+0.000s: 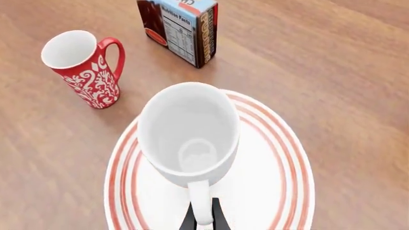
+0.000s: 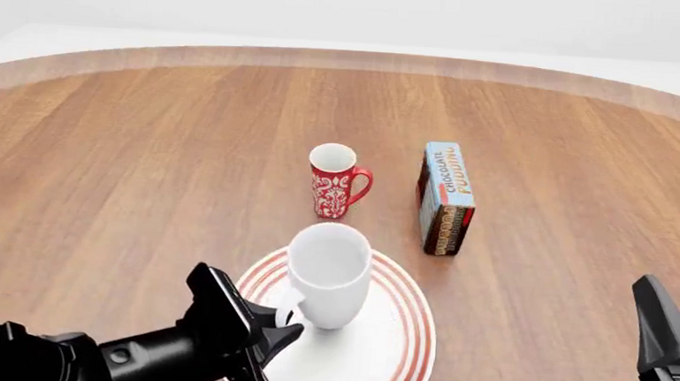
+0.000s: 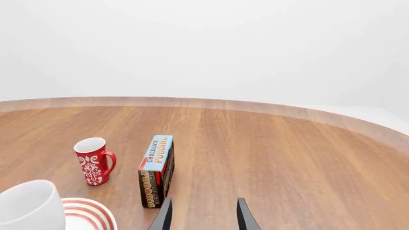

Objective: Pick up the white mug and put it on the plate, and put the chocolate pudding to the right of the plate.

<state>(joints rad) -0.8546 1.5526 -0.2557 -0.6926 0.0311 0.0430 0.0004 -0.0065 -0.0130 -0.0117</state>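
A: Mug (image 2: 330, 274) status: upright over the plate (image 2: 401, 354), handle pinched between the closed jaws of our left gripper (image 2: 275, 326). We cannot tell whether the base touches the plate.

B: We advise lowering it straight, keeping it level, and releasing only once it is seated inside the red rings.

A: Red mug (image 2: 337, 181) stands beyond the plate, apart from it. Pudding (image 2: 445, 197) lies farther right, behind the plate's right side, not yet placed.

B: Right gripper (image 3: 203, 215) hangs free, jaws parted, empty.

A: Surface: smooth wood table (image 2: 142, 143), white wall behind.
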